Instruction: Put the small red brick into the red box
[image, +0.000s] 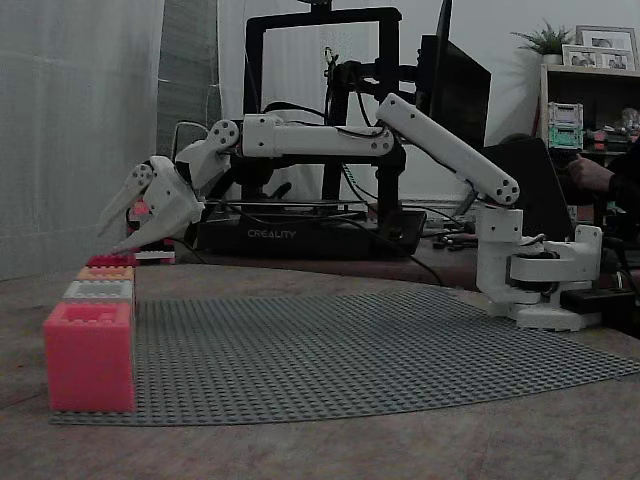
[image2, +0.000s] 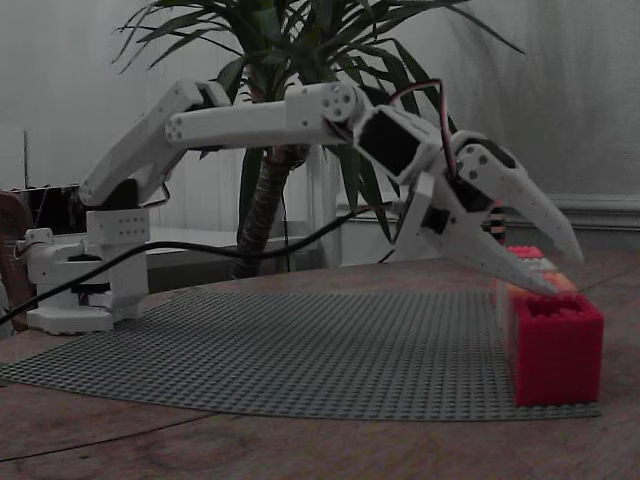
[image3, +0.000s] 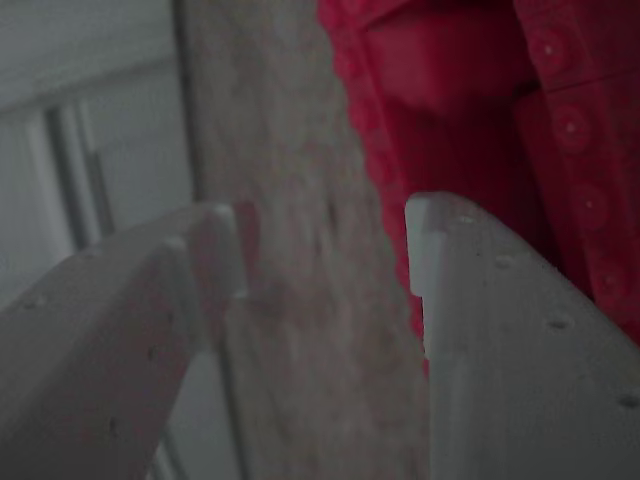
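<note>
A row of several brick-built boxes stands along the edge of the grey baseplate (image: 350, 340). The one nearest the camera in each fixed view is red (image: 88, 355) (image2: 555, 345), and another red box (image: 110, 260) (image2: 525, 252) ends the row at the other end. My white gripper (image: 108, 237) (image2: 567, 274) hangs open, tips pointing down, just above the red box at one end of the row. In the wrist view my gripper (image3: 325, 225) has nothing between its fingers, and a red box (image3: 450, 90) lies up and to the right. A red rectangular shape sits in its hollow; whether that is the small brick I cannot tell.
Grey (image: 98, 290) and orange (image: 105, 272) boxes fill the row between the red ones. My arm's base (image: 545, 280) stands at the plate's opposite side. Behind are a black 3D printer (image: 270, 235), a person's hand (image: 590, 175) and a potted plant (image2: 270, 200).
</note>
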